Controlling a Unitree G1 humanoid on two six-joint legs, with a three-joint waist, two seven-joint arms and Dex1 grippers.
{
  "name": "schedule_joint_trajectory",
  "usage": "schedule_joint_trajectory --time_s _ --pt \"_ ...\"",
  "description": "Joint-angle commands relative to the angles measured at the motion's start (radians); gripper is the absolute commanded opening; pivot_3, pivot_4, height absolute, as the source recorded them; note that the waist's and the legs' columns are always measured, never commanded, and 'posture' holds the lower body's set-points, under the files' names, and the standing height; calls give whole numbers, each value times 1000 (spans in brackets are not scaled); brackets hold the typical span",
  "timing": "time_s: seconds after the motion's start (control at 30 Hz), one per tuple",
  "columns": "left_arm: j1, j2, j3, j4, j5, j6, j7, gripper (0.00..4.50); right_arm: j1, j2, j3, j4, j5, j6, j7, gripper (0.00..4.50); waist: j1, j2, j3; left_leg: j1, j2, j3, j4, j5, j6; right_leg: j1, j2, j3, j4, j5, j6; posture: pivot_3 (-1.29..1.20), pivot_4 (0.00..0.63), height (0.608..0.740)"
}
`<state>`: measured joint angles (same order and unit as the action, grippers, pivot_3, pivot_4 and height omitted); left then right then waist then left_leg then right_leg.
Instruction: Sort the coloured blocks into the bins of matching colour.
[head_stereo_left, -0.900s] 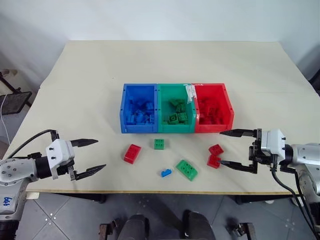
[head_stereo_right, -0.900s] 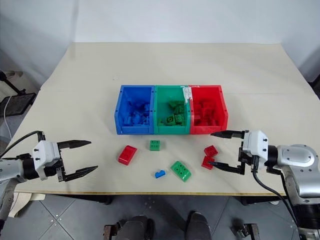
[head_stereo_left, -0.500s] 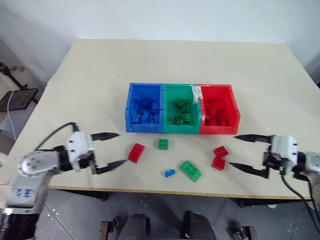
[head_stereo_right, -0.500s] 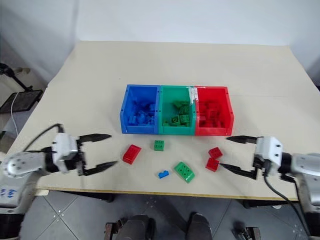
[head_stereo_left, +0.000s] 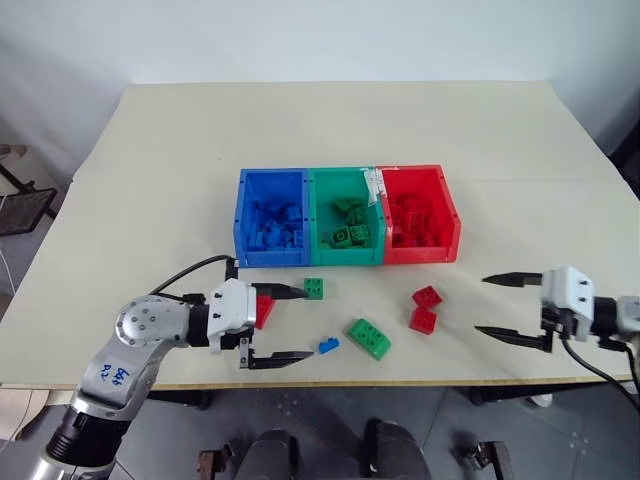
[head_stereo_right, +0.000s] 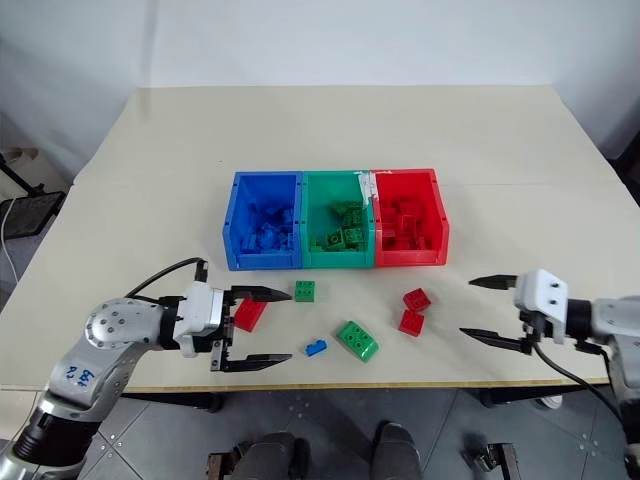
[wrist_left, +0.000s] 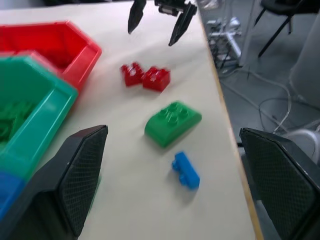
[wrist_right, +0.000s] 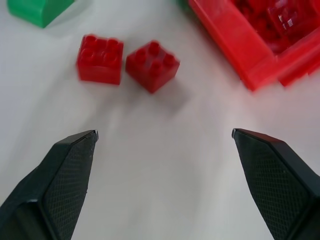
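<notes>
The left hand (head_stereo_left: 278, 324) is wide open and holds nothing. It sits low over the near edge of the desk (head_stereo_left: 150, 170), pointing across toward the loose blocks. One finger lies right by the oblong red block (head_stereo_left: 263, 308); the other reaches toward the little blue block (head_stereo_left: 329, 345). Near that is the oblong green block (head_stereo_left: 369, 337), and a bit farther back the square green block (head_stereo_left: 314, 288).

The right hand (head_stereo_left: 508, 306) is also wide open and empty. It points at the two square red blocks (wrist_right: 127, 62), which sit just beside each other, but it is well apart from them.

To do this step well, I think the left hand should pick one block only. The red one is closest, so it should line both fingers around it, go down flat, and squeeze gently so the block does not slide off the edge.

Behind the loose blocks stand the bins in a row: blue bin (head_stereo_left: 243, 215), green bin (head_stereo_left: 345, 176), red bin (head_stereo_left: 452, 215). Each already has blocks of its own colour inside.

The desk is pale and smooth. Past it is a plain light wall, and a grey tiled floor shows below.
</notes>
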<state>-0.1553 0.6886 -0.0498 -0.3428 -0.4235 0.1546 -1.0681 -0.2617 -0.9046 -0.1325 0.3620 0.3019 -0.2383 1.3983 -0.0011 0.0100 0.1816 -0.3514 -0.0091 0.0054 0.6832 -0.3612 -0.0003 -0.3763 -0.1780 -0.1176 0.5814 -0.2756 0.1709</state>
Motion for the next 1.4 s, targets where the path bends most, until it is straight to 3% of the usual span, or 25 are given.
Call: schedule_joint_trajectory --time_s 0.03,0.23,0.43,0.57,0.8,0.93,1.2,1.3,1.4 --pt "7 14 29 -8 1 -27 -7 4488 -66 26 65 83 -45 -35 39 4500 8 0 0 -1 0 0 0 0 0 0 0 0 -1 0 0 0 150 740" --pt "29 21 38 3 29 -65 -5 4488 -195 89 160 241 -109 -118 83 4500 17 0 0 -2 -1 0 1 0 0 0 0 0 -4 0 0 0 150 740" --pt "91 26 81 -36 13 -64 15 4488 -303 164 211 343 -135 -184 115 4500 -5 0 0 -1 4 0 1 -1 -2 0 5 0 -4 1 -1 0 150 740" --pt "96 30 77 -34 14 -67 6 4500 -332 199 228 358 -127 -204 144 3659 -11 0 0 0 7 0 1 -2 -4 0 8 0 -4 1 -2 0 150 740" --pt "91 30 81 -31 12 -66 0 4500 -323 210 238 337 -116 -199 161 1435 -11 0 0 0 7 0 1 -2 -4 0 8 0 -4 1 -2 0 150 740" --pt "92 27 79 -35 10 -66 0 4500 -279 189 216 259 -92 -157 136 1444 -7 0 0 0 7 0 1 -2 -4 0 8 0 -4 1 -2 0 150 740" --pt "63 -40 154 -31 -62 -36 91 4500 -204 157 57 -82 106 184 -17 1444 3 2 1 -1 7 0 2 -3 -4 0 8 1 -3 1 -2 0 150 740" --pt "41 -68 208 -16 -86 -18 157 4500 -242 153 11 -140 127 280 -113 1444 3 2 1 -1 7 0 2 -3 -4 0 8 1 -3 1 -2 0 150 740" --pt "44 -72 241 -12 -83 -6 196 4500 -367 179 1 -74 71 357 -282 1444 -3 3 1 -1 7 0 2 -3 -4 -1 8 1 -3 1 -2 0 150 740"
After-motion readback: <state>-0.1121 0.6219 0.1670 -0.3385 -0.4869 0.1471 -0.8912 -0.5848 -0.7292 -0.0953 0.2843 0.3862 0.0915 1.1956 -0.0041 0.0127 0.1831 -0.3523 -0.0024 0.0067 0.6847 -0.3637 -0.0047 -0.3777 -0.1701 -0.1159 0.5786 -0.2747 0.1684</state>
